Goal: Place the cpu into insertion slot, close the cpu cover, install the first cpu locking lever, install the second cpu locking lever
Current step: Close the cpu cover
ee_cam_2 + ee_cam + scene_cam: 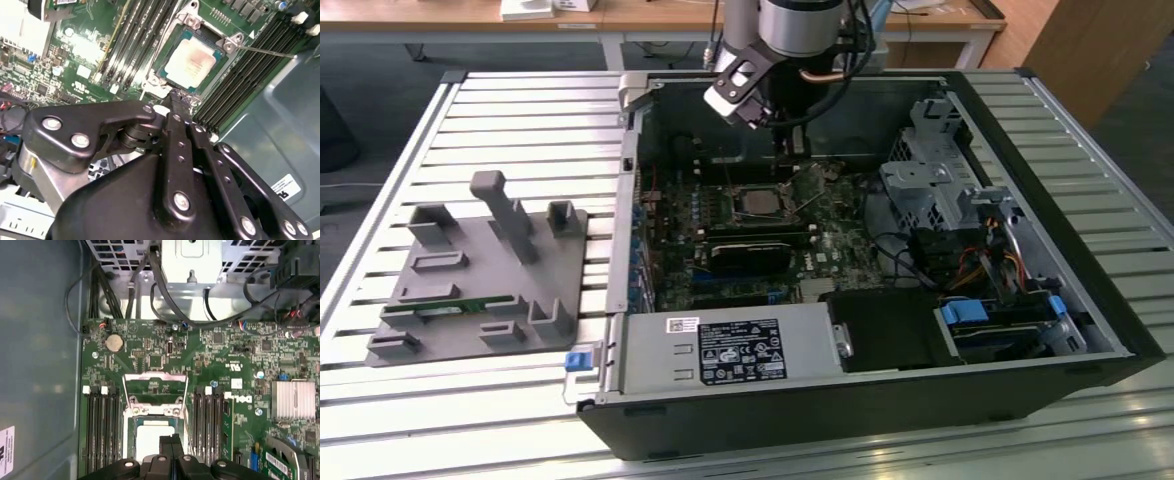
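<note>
The cpu point(192, 62), a pale silvery-beige square, lies in the insertion slot point(220, 41) on the green board; it is also seen in the first wrist view point(150, 437). The cpu cover point(155, 377), a thin silver frame, stands open at one side of the slot, the board showing through its window. A thin wire locking lever point(265, 51) sticks out beside the slot. My gripper point(175, 97) hangs just over the cpu's edge, its black fingers shut together with nothing between them. In the exterior view the gripper point(790, 155) reaches into the open case behind the slot point(758, 203).
Black memory slots point(102, 425) flank the socket on both sides. A black block with a grille point(750, 250) lies in front of it. Drive cage and cables point(934, 190) fill the case at the exterior view's right. A grey fixture plate point(480, 270) sits outside at the exterior view's left.
</note>
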`<move>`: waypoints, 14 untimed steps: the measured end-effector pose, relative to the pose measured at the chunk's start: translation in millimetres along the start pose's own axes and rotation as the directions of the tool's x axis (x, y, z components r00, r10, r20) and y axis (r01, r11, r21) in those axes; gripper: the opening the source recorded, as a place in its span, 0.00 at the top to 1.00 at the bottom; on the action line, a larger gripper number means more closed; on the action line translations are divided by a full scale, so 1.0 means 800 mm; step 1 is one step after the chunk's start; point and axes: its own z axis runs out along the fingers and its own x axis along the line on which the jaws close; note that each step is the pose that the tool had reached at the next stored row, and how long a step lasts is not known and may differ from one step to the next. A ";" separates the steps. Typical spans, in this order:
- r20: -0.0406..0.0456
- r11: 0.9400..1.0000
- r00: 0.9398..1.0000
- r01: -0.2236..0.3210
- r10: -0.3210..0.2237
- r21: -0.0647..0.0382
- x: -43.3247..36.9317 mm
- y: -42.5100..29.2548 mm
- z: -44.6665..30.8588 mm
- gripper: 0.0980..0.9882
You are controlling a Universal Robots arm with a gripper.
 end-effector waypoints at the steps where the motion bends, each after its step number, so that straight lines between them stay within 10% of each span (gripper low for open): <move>1: 0.000 1.000 1.000 0.002 -0.002 0.000 0.000 0.0001 -0.0002 0.99; 10: -0.002 1.000 1.000 0.011 -0.011 0.001 0.000 0.0207 0.0010 0.99; 14: -0.017 1.000 1.000 0.022 -0.022 0.001 0.000 0.0274 0.0017 0.99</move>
